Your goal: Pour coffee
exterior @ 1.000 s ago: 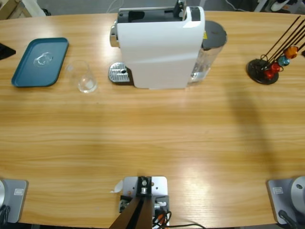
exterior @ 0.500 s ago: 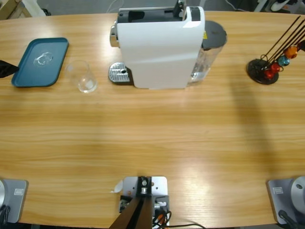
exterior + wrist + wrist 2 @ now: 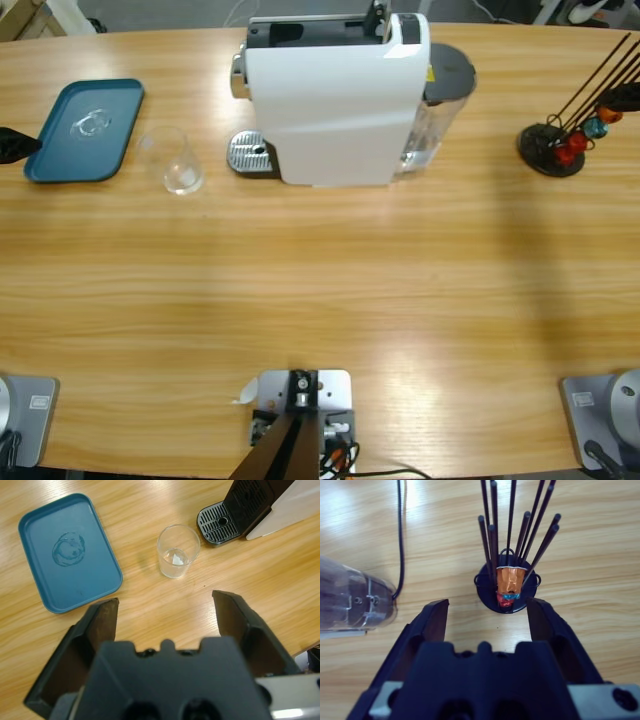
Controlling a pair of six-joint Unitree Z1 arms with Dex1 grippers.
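A small clear glass (image 3: 178, 160) stands on the table left of the white coffee machine (image 3: 335, 95), beside its metal drip tray (image 3: 250, 154). The coffee is out of view. In the left wrist view my left gripper (image 3: 166, 600) hangs open above the table, short of the glass (image 3: 178, 551), with nothing between its jaws. In the high view only its black tip (image 3: 12, 142) shows at the left edge. My right gripper (image 3: 487, 605) is open and faces the capsule stand (image 3: 506, 587). It shows as a dark tip (image 3: 628, 97) at the right edge.
A blue tray (image 3: 85, 130) lies left of the glass. The black wire capsule stand (image 3: 553, 150) holds orange, red and blue capsules at the right. The machine's clear water tank (image 3: 355, 600) and a black cable (image 3: 400, 535) lie left of the stand.
The left gripper's tip has slid down along the left edge to beside the blue tray. The right gripper's dark tip has come in at the right edge above the capsule stand.
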